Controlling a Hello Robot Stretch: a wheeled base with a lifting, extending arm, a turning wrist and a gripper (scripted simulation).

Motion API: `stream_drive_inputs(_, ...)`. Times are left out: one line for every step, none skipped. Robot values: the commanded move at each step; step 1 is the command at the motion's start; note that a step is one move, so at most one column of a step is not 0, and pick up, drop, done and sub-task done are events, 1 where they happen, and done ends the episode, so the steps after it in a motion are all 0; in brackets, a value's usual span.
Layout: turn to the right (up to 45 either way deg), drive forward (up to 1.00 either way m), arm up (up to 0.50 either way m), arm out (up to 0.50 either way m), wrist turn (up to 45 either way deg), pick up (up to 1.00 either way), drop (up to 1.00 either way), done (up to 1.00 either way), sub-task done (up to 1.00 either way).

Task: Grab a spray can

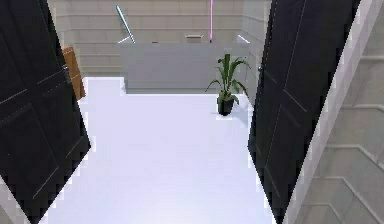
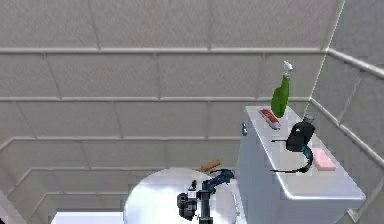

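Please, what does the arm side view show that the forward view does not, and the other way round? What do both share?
Arm side view: a white toilet tank with a green spray bottle upright on its lid, and the gripper low in the picture. Forward view: two dark panelled doors and a green potted plant on the white floor. Both: pale panelled walls.

Green spray bottle [image 2: 279, 98]; black door [image 1: 35, 110]; white floor [image 1: 160, 150].
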Motion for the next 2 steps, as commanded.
stream_drive_inputs(0.0, 0.00, 0.10, 0.00, 0.0, 0.00, 0.00, 0.00, 0.00)
stream_drive_inputs(0.0, 0.00, 0.00, 0.00, 0.0, 0.00, 0.00, 1.00, 0.00)
